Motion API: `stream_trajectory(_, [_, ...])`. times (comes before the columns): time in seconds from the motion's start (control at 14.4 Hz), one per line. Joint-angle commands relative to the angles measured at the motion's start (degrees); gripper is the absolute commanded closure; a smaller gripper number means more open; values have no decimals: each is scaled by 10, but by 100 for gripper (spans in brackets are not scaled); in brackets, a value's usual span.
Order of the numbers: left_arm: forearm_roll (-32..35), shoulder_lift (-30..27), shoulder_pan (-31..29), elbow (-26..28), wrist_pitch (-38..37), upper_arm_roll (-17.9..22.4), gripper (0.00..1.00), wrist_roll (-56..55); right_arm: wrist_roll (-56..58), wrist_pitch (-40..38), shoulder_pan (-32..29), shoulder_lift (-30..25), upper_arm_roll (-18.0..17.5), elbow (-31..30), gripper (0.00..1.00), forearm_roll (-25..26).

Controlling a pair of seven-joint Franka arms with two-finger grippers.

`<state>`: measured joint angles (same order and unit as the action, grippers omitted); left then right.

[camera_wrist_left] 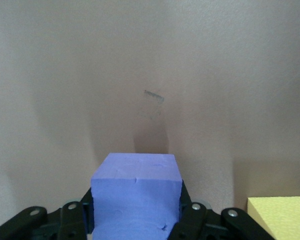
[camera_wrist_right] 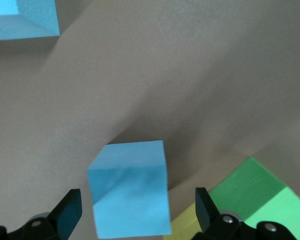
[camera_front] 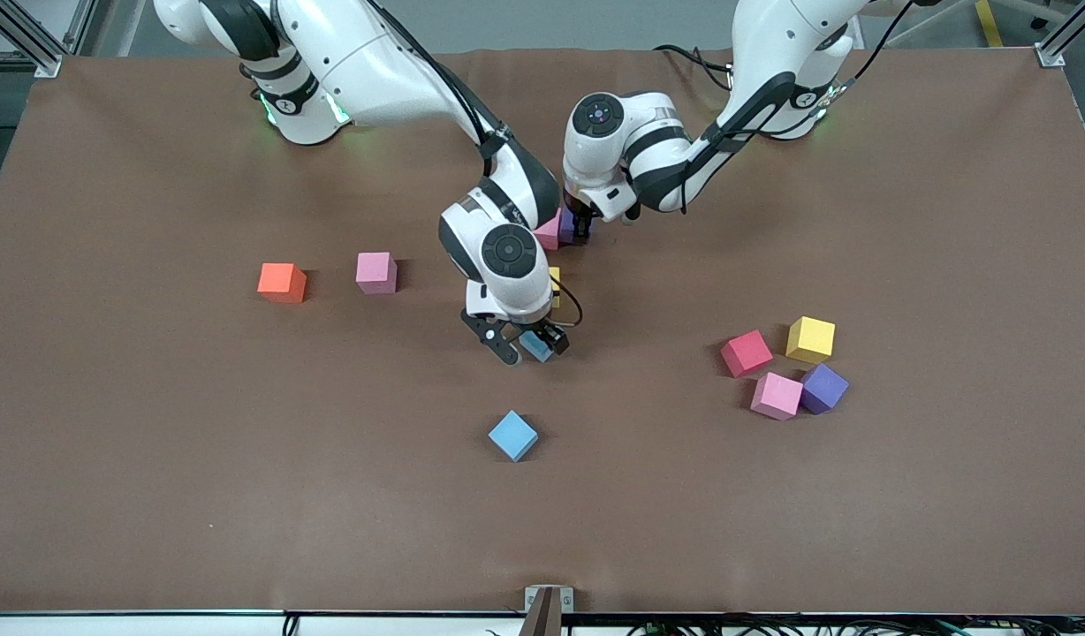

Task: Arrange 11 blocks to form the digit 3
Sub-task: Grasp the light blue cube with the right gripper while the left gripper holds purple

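My left gripper (camera_front: 579, 228) is shut on a purple block (camera_wrist_left: 136, 197), held low beside a pink block (camera_front: 549, 232) in the middle of the table. My right gripper (camera_front: 529, 346) stands open around a blue block (camera_wrist_right: 131, 190), with a gap between the block and each of its fingers (camera_wrist_right: 69, 211). A yellow block (camera_front: 555, 287) and a green block (camera_wrist_right: 252, 195) lie close by, mostly hidden under the right arm in the front view. A second blue block (camera_front: 513, 435) lies nearer the front camera.
A red block (camera_front: 747, 352), a yellow one (camera_front: 810, 339), a pink one (camera_front: 777, 395) and a purple one (camera_front: 824, 388) cluster toward the left arm's end. A pink block (camera_front: 376, 272) and an orange cube (camera_front: 282, 283) sit toward the right arm's end.
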<state>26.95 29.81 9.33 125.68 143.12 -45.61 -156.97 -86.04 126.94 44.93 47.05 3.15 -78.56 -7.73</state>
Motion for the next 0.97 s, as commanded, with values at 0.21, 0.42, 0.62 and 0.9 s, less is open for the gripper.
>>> stream_trajectory(0.21, [4,15,18,-10,1,6,63,-69,-50,-5,5,37,0,40,15,38])
stream_trajectory(0.42, [5,18,18,-14,1,6,62,-69,-39,-7,3,36,0,39,85,56])
stream_trajectory(0.62, [6,18,18,-17,1,6,58,-69,38,-13,-2,29,-1,38,97,75])
stream_trajectory(0.9, [8,14,13,-25,-4,6,0,-65,278,-13,-15,9,-1,9,97,74])
